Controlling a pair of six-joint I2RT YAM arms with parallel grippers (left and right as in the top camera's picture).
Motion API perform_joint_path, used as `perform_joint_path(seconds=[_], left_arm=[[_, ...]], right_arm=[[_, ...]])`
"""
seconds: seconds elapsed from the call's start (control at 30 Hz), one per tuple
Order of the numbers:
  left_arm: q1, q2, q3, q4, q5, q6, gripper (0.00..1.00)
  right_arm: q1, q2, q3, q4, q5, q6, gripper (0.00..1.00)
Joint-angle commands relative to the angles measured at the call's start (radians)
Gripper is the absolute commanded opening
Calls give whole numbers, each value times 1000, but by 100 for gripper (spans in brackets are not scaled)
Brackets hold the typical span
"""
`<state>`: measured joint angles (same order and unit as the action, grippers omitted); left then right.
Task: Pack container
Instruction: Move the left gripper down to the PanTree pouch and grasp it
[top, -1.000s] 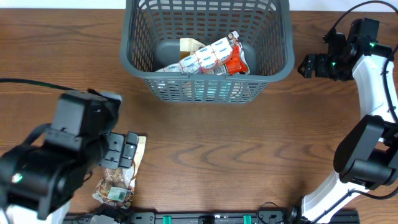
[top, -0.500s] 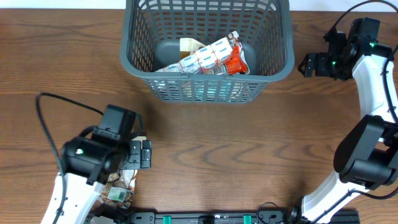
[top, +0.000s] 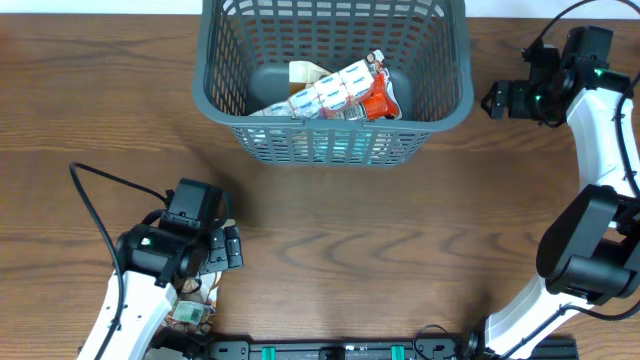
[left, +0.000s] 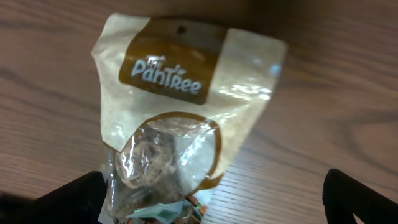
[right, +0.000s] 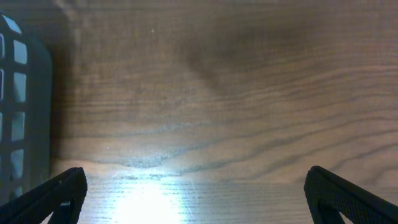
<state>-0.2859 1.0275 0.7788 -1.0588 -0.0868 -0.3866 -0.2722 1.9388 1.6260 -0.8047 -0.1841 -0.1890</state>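
Overhead: slatted plastic container (top: 335, 135), crinkly glossy pouch (left: 186, 112) on woodgrain table (top: 400, 240); both arms' jaws released.

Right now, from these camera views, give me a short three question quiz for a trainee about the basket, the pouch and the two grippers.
1. True or false: the Pantree pouch lies inside the container.
2. The right gripper is: A) shut on a packet; B) open over bare table beside the container; C) down inside the container.
3. Which gripper hangs open over the pouch?
Key: 1 false, it lies on the table; 2 B; 3 the left gripper.
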Motion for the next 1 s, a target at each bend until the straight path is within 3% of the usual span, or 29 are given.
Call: perform_joint_path(seconds=[0.0, 0.97], left_arm=[[28, 35, -40, 15, -38, -16, 98], [70, 476, -56, 165, -37, -106, 98]], right_arm=[[12, 5, -5, 12, -7, -6, 99], [12, 5, -5, 116, -7, -11, 99]])
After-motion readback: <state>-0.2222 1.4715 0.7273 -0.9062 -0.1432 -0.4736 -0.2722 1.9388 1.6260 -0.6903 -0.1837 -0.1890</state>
